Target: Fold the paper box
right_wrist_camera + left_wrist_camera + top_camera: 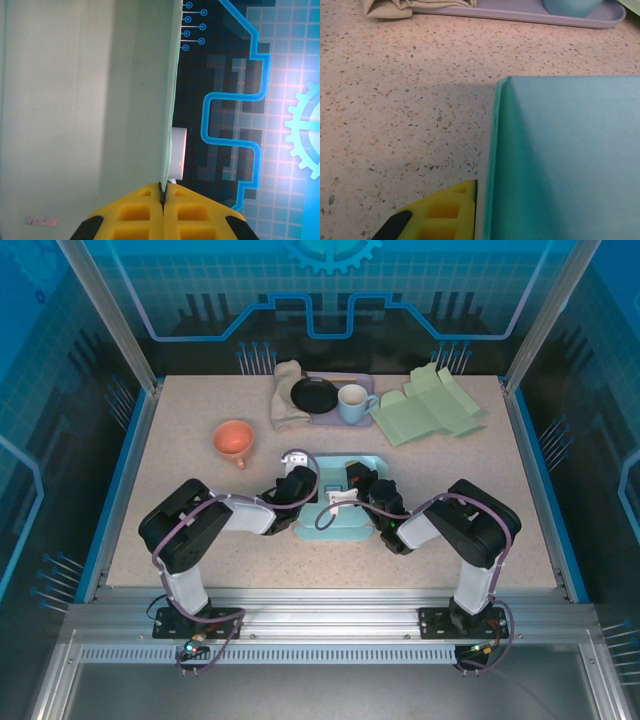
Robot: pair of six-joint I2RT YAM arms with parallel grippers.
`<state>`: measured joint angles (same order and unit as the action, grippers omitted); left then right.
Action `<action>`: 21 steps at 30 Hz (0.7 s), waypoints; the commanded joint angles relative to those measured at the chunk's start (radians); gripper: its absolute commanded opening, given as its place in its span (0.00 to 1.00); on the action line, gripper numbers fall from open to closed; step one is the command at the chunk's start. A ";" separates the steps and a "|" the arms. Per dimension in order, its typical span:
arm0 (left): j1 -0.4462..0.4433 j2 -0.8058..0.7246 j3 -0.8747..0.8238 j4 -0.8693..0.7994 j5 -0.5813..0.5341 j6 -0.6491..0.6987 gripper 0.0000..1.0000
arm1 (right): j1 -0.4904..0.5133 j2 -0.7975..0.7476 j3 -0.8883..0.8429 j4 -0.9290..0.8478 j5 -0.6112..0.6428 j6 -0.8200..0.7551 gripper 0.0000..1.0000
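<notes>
Right gripper [162, 186] pinching paper box [570, 150], speckled tabletop [180, 470], blue walls [420, 290]

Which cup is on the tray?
The light blue cup, on the purple tray beside the black plate. The orange cup sits off the tray, on the speckled table.

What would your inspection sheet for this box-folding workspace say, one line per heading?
Surface: speckled beige tabletop, no spills seen.
Job's things: teal paper box, partly folded, centre, between both grippers.
Clutter: orange cup; beige cloth; lilac tray holding black dish and blue mug; flat pale green paper sheets, far right.
Grippers: right gripper shut on a box panel edge; left gripper has a yellow finger beside the box wall, grip unclear.
Cables: purple cables run along both arms; one loops over the box.
Surroundings: blue printed panels, aluminium frame.
</notes>
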<state>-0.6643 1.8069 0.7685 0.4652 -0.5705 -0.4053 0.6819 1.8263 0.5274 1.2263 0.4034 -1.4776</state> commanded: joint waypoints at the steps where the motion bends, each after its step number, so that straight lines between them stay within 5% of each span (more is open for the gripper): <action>1: 0.039 0.049 0.008 -0.170 -0.225 -0.108 0.00 | -0.014 0.022 -0.019 -0.047 0.087 0.033 0.00; 10: 0.014 0.115 0.107 -0.342 -0.378 -0.137 0.00 | -0.012 0.022 -0.017 -0.048 0.089 0.037 0.00; 21: 0.015 0.099 0.115 -0.299 -0.220 -0.109 0.07 | -0.012 0.027 -0.010 -0.065 0.087 0.046 0.00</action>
<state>-0.7071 1.8805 0.8959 0.3126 -0.7406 -0.4725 0.6819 1.8313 0.5369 1.2186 0.4011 -1.4628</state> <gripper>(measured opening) 0.109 0.043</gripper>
